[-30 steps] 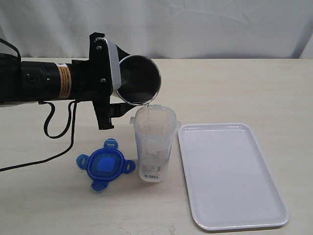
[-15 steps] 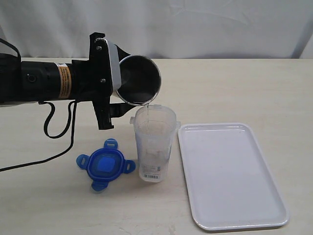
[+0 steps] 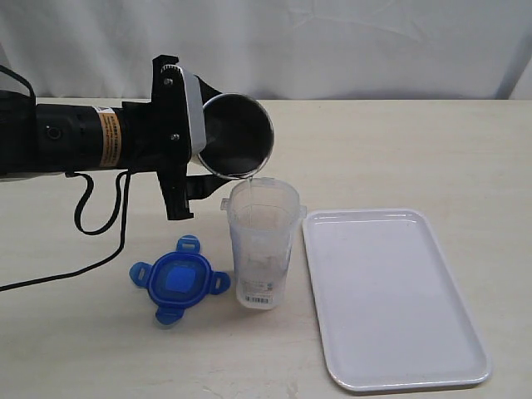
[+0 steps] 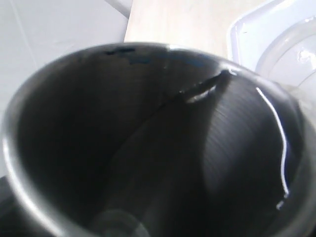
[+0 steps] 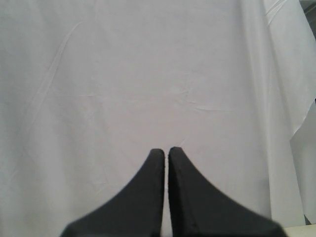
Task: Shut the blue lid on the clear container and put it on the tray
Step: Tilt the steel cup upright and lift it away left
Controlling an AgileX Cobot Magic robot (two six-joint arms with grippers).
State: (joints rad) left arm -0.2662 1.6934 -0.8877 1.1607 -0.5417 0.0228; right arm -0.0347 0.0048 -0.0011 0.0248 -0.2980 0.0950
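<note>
beside tray (image 3: pixel 391 324), clear container (image 3: pixel 264 241) upright; left end effector (image 3: pixel 193 143) clamps cup (image 3: pixel 241 137), right (image 5: pixel 164 154) pressed together.

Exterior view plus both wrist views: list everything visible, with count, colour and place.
steel cup: one, silver, tilted over the clear container's mouth
clear container: one, translucent, upright on the table, open, beside the tray
blue lid: one, blue, flat on the table beside the container, away from the tray
tray: one, white, on the table, bare
table: one, beige
backdrop cloth: one, white, behind the table
cable: one, black, looping below the left arm
left end effector: one, black, gripping the steel cup
right end effector: one, black, shut, empty, facing the cloth
</note>
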